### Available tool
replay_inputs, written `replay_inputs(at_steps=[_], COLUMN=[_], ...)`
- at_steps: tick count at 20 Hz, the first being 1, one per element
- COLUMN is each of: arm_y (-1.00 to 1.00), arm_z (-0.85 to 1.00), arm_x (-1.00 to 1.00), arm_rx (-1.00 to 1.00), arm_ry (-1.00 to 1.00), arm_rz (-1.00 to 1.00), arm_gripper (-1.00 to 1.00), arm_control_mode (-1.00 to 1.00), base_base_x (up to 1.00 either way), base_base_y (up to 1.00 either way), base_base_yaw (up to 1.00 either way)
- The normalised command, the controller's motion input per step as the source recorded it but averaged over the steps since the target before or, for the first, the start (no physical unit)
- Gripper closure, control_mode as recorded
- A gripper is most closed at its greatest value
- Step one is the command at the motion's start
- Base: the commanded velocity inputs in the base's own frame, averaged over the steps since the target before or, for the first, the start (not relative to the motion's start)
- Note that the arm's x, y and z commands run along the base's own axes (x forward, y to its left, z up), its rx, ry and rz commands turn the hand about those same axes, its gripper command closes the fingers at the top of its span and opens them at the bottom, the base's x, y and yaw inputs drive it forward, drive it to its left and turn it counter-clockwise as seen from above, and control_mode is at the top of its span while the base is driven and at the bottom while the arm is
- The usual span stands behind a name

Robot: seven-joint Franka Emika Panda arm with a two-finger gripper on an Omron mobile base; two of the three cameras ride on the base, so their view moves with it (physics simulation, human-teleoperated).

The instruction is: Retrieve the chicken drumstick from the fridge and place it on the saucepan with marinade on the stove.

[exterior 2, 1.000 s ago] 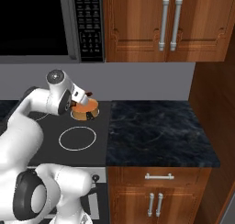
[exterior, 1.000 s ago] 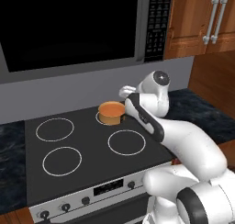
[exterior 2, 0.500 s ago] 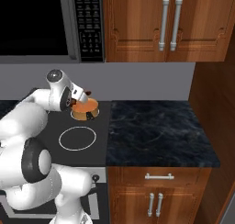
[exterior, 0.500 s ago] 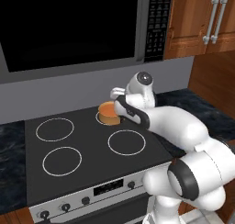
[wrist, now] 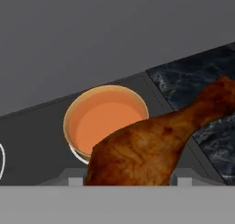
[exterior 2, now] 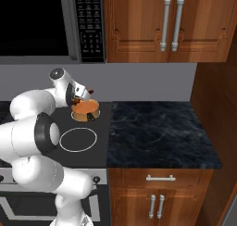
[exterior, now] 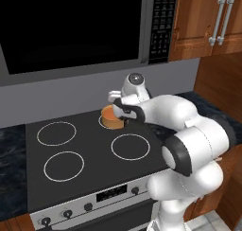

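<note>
You have the black stove (exterior: 94, 149) under the arm, dark marble desk (exterior 2: 157, 132) at its 3 o'clock side. The tan-orange saucepan (exterior: 111, 117) sits on the back burner ring, orange marinade inside. Your hand (exterior: 124, 110) hangs right at the pan's 3 o'clock rim, pinching the chicken drumstick (wrist: 156, 145), which lies just above the pan's near edge, bone end toward 2 o'clock.
</note>
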Motion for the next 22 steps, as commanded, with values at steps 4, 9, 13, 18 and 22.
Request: replay_inputs(at_steps=[4, 9, 13, 18, 22], arm_y=[0.00, 0.00, -0.06, -0.04, 0.00], arm_z=[-0.20, -0.31, -0.23, -0.06, 0.00], arm_x=[0.48, 0.30, 0.10, 0.02, 0.01], arm_rx=[-0.07, -0.01, 0.03, 0.10, 0.02], arm_ry=[0.08, 0.07, 0.01, 0.00, 0.00], arm_rz=[0.00, 0.00, 0.03, 0.03, 0.00], arm_gripper=[1.00, 1.00, 1.00, 1.00, 1.00], arm_control_mode=[-1.00, -1.00, -1.00, -1.00, -1.00], base_base_x=[0.00, 0.00, 0.00, 0.00, 0.00], base_base_y=[0.00, 0.00, 0.00, 0.00, 0.00], base_base_yaw=[0.00, 0.00, 0.00, 0.00, 0.00])
